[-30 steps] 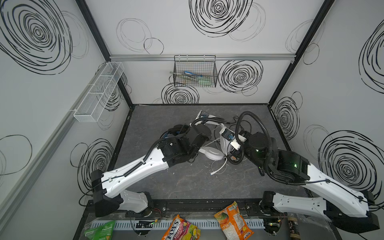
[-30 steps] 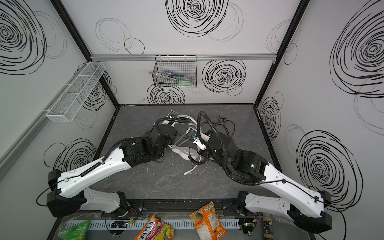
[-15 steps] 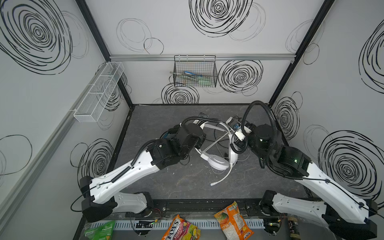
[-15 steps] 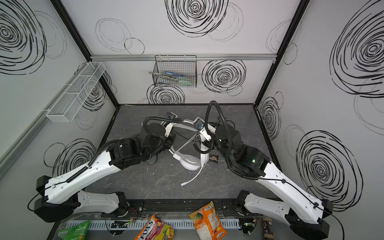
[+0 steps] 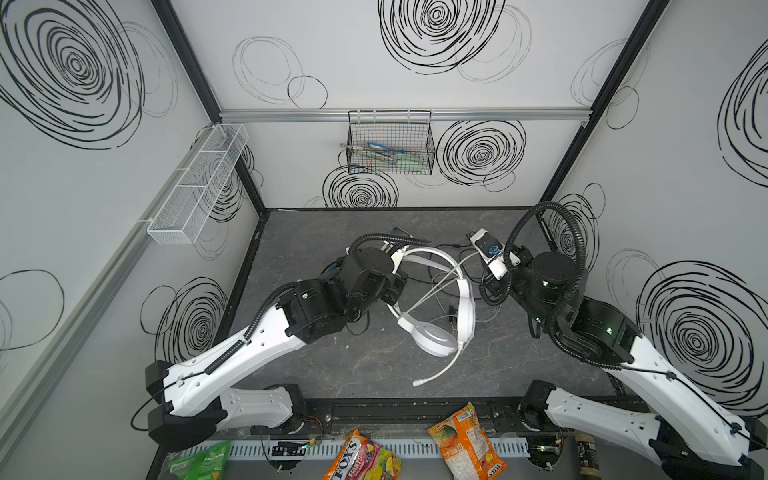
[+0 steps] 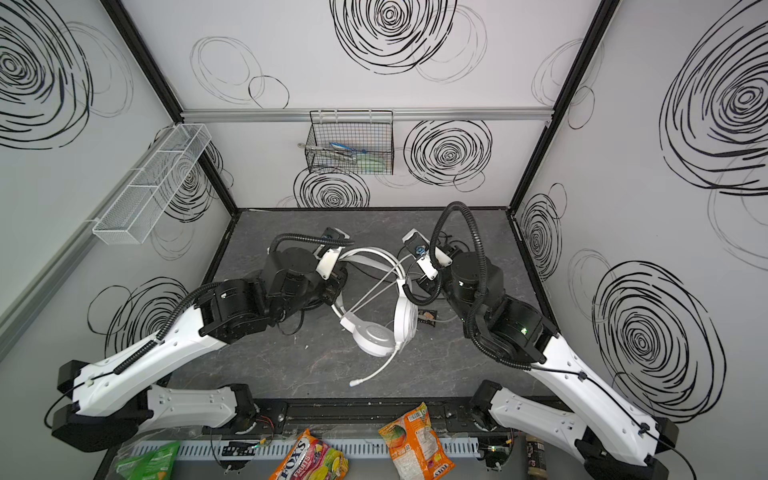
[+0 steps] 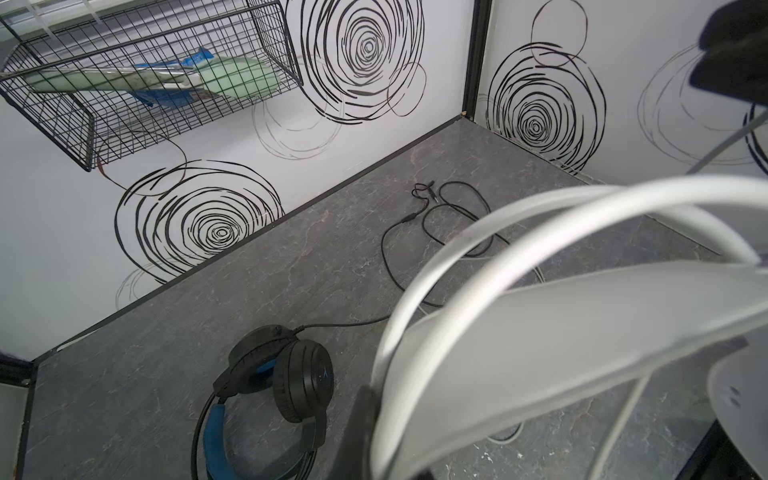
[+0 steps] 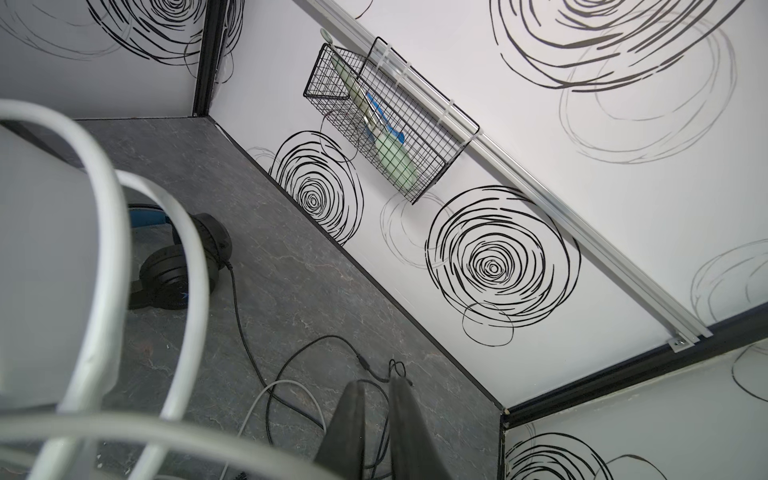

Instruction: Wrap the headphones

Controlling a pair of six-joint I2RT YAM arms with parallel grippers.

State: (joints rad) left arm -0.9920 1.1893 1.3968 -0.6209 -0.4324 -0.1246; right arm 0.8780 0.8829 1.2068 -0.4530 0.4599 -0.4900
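Observation:
My left gripper (image 5: pixel 397 286) is shut on the headband of the white headphones (image 5: pixel 434 338) and holds them off the floor. In the left wrist view the headband (image 7: pixel 561 324) fills the foreground over one dark finger (image 7: pixel 361 432). White cable (image 5: pixel 436 291) stretches in taut strands across the band, and the mic boom (image 5: pixel 440 370) hangs toward the front. My right gripper (image 8: pixel 379 384) is just right of the band, fingers slightly parted, floor and black cable showing through the gap. The black headphones (image 7: pixel 282 382) lie on the floor, hidden under my left arm in both top views.
The black cable (image 7: pixel 436 216) lies in loose loops toward the back right corner. A small dark plug (image 6: pixel 428 316) rests by the white ear cup. A wire basket (image 5: pixel 390 143) hangs on the back wall, a mesh shelf (image 5: pixel 195 187) on the left wall. Snack bags (image 5: pixel 467 440) line the front edge.
The white headphones stayed off the floor and swung out with my left gripper. My right gripper drew back toward the right rear and its fingers parted a little.

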